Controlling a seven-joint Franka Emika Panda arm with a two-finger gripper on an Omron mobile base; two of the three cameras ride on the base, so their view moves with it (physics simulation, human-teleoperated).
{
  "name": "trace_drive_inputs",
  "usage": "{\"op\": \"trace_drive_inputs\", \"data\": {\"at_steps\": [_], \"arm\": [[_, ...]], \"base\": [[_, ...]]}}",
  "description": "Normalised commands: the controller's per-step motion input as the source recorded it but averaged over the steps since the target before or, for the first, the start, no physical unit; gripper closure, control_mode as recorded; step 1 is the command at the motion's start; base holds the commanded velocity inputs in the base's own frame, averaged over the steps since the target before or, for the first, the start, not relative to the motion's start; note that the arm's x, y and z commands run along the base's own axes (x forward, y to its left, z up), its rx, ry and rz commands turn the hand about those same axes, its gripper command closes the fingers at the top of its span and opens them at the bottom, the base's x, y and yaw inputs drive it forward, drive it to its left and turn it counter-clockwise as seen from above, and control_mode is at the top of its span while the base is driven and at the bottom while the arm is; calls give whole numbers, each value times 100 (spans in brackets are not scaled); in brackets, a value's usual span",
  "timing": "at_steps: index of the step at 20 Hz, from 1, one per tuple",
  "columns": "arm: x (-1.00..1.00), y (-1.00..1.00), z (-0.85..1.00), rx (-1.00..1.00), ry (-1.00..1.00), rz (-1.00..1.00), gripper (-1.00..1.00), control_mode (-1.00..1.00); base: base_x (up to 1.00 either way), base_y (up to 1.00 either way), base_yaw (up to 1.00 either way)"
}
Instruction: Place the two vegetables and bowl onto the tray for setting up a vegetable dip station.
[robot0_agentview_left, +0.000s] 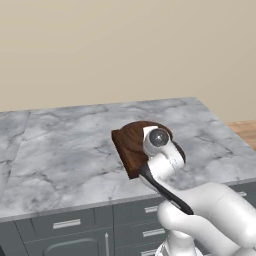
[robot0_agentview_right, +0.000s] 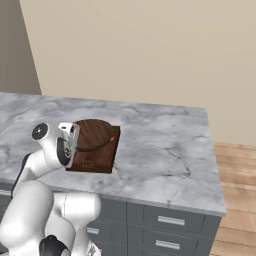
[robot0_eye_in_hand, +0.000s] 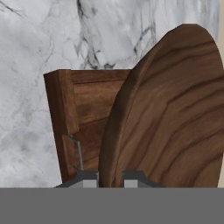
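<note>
The bowl (robot0_eye_in_hand: 175, 113) hangs tipped on edge directly over the tray (robot0_eye_in_hand: 83, 113), its rim pinched between the 2 fingertips of the gripper (robot0_eye_in_hand: 110, 177), which is narrowed onto that rim. In the right base view the bowl (robot0_agentview_right: 95, 134) covers most of the tray (robot0_agentview_right: 102, 159), and an orange carrot stick (robot0_agentview_right: 113, 138) peeks out at its right edge. The tray sits on the marble counter (robot0_agentview_right: 165, 150). To my eye, the bowl mainly needs levelling and lowering straight down.
</note>
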Motion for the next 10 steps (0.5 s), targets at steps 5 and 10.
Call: {"op": "trace_drive_inputs", "data": {"at_steps": [5,10], "arm": [[1,-29,-12,0,0,0,100,-100],[0,-1,-27,0,0,0,100,-100]], "base": [[0,0,0],[0,0,0]]}}
